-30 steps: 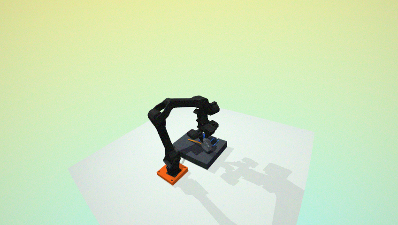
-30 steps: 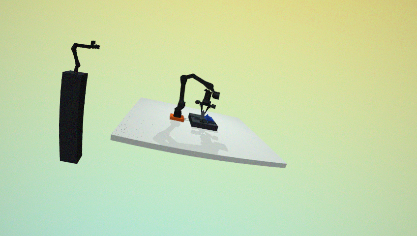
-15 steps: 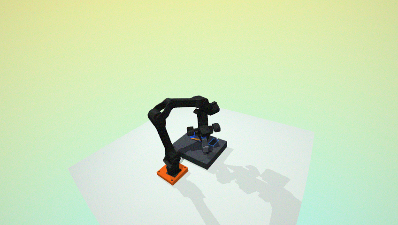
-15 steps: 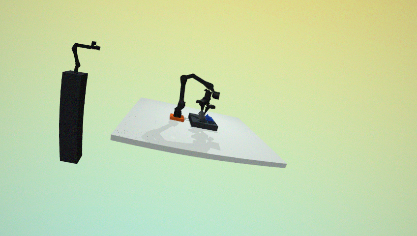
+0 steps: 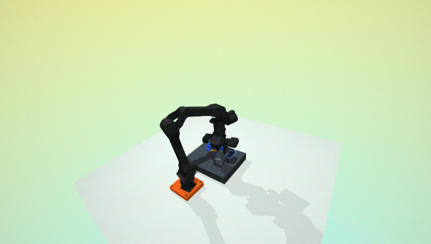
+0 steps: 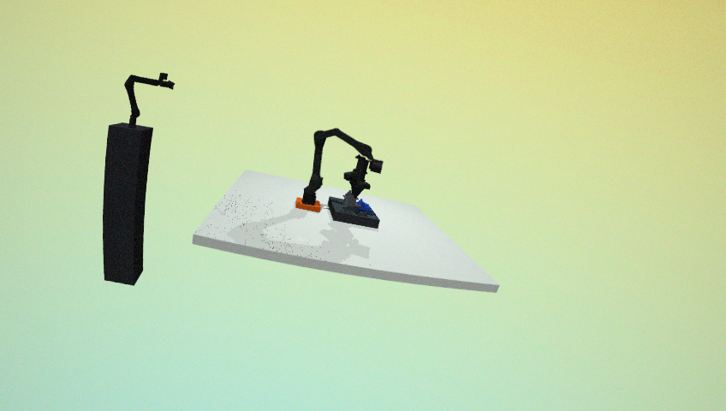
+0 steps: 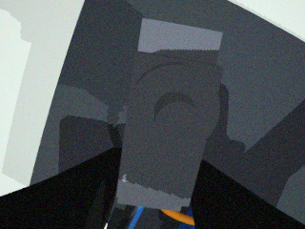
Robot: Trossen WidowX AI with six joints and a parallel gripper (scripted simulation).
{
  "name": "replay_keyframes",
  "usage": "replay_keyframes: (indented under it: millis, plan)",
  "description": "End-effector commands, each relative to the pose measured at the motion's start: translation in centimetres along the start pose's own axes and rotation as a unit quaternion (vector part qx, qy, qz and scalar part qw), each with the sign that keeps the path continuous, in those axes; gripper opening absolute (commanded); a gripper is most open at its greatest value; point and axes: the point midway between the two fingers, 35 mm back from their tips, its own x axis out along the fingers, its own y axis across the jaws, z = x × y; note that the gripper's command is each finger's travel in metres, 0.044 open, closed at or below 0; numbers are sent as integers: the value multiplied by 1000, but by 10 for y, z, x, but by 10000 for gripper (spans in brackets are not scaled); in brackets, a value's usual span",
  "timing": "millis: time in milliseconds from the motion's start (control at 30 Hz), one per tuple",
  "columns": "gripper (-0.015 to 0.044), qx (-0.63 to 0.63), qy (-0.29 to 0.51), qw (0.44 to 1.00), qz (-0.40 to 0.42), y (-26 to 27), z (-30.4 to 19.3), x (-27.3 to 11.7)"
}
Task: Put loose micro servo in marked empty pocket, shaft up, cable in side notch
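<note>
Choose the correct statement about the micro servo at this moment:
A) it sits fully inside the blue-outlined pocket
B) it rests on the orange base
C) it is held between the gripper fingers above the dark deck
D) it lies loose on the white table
C: the wrist view shows the grey micro servo clamped by the gripper over the deck; the blue-outlined pocket has nothing in it.

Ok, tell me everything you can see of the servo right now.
The servo is a grey, plastic-looking block clamped between the black fingers of the gripper. A lighter grey ear juts from its far end, and a curved mark shows on its face. A bit of orange cable shows behind it. It hangs above the dark deck, not in the blue-outlined pocket.
</note>
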Motion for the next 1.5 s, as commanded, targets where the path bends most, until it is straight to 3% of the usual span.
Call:
replay_keyframes:
  millis: [0, 400, 1467]
  plan:
    - [0, 77, 4, 997, -1, 0, -1, -1]
    - [0, 120, 4, 993, -1, 1, -5, -1]
    - [0, 120, 8, 993, 0, 25, -107, -3]
